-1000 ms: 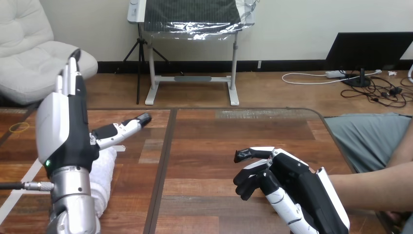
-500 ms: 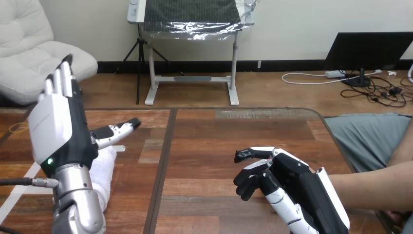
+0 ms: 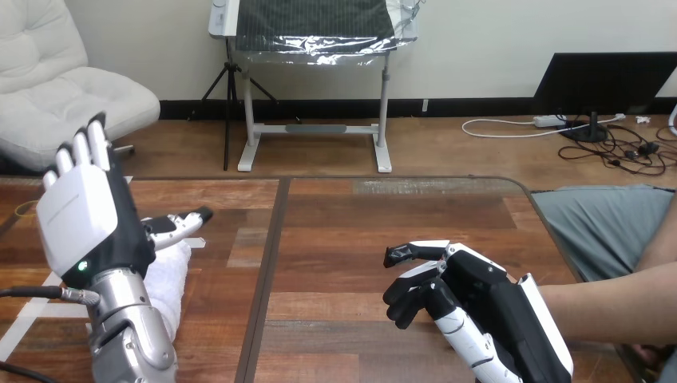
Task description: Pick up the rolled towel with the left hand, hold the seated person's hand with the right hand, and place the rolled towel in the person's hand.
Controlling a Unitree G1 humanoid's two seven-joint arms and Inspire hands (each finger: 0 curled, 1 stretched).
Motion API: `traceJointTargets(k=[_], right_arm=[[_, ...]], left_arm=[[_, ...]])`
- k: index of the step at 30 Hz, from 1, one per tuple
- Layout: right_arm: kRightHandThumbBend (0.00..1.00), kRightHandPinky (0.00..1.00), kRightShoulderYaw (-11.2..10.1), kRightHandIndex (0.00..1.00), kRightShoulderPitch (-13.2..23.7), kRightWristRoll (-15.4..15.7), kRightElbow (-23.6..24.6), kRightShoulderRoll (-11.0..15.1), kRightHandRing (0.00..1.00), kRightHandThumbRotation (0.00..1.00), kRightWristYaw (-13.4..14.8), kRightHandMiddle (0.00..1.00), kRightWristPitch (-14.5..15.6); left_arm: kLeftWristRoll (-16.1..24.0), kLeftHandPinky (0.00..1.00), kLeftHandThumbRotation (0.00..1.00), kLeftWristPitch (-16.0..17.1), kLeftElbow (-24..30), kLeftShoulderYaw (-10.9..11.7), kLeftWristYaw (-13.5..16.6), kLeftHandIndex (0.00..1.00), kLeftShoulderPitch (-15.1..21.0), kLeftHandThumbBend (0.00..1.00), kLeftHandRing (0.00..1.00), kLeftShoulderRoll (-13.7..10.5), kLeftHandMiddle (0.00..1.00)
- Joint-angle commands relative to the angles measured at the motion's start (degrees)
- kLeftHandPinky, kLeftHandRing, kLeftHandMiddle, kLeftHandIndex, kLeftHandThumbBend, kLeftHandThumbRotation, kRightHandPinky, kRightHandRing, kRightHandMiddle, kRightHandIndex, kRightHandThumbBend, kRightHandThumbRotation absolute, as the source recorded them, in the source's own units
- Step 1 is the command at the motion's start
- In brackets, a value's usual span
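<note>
Left hand shifted leftward, fingers straight, above rolled towel | right hand curled around seated person's hand

Surface findings follow.

The table is wood in reddish-brown planks with visible grain, smooth, with a low satin sheen. A dark matt strip runs between its two panels.

The towel is white cloth with a looped terry pile, rough and matt.

The left hand is hard plastic: the white shell on its back is glossy and the black body is matt. Its fingers are of the same white and black plastic.

The left forearm is bare silver metal, smooth and half-glossy, with bright highlights.

The right hand is black plastic, matt to faintly shiny, with glossy white plastic shells on its back.
</note>
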State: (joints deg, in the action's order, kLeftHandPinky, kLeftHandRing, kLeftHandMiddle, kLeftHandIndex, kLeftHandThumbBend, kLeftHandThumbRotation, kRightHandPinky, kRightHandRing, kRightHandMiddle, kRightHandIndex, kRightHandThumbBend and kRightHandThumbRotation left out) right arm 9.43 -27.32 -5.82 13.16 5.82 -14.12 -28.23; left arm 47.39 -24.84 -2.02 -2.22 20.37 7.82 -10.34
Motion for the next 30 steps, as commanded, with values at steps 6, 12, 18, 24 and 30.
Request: traceJointTargets(k=[6,12,18,24,30], right_arm=[[0.61,0.35,0.1,0.61,3.2,-0.2,1.1,-0.7,0.43,0.65,0.0,0.50,-1.8],[0.61,0.35,0.1,0.61,3.2,-0.6,1.4,-0.7,0.43,0.65,-0.1,0.49,-1.4],[0.61,0.35,0.2,0.61,3.1,-1.1,1.5,-0.7,0.43,0.65,-0.3,0.49,-1.0],[0.62,0.35,0.0,0.61,3.2,-1.0,1.4,-0.5,0.43,0.64,-0.3,0.49,-1.2],[0.62,0.35,0.0,0.61,3.3,-0.8,1.4,-0.5,0.43,0.65,-0.3,0.49,-1.3]], left_arm=[[2.4,1.00,0.31,-6.8,-1.3,-2.5,-2.3,0.99,6.0,0.98,0.99,-0.1,0.99],[2.3,1.00,0.32,-10.5,-2.4,-3.4,-3.3,0.99,7.2,0.97,0.98,-0.1,0.98],[1.5,1.00,0.31,-12.2,-3.5,-3.8,-3.0,0.98,8.1,0.97,0.97,0.2,0.97],[0.8,1.00,0.30,-14.1,-4.4,-4.0,-3.0,0.97,9.0,0.96,0.96,0.8,0.97],[1.0,1.00,0.32,-17.5,-4.9,-5.0,-4.8,0.97,10.0,0.95,0.97,0.9,0.97]])
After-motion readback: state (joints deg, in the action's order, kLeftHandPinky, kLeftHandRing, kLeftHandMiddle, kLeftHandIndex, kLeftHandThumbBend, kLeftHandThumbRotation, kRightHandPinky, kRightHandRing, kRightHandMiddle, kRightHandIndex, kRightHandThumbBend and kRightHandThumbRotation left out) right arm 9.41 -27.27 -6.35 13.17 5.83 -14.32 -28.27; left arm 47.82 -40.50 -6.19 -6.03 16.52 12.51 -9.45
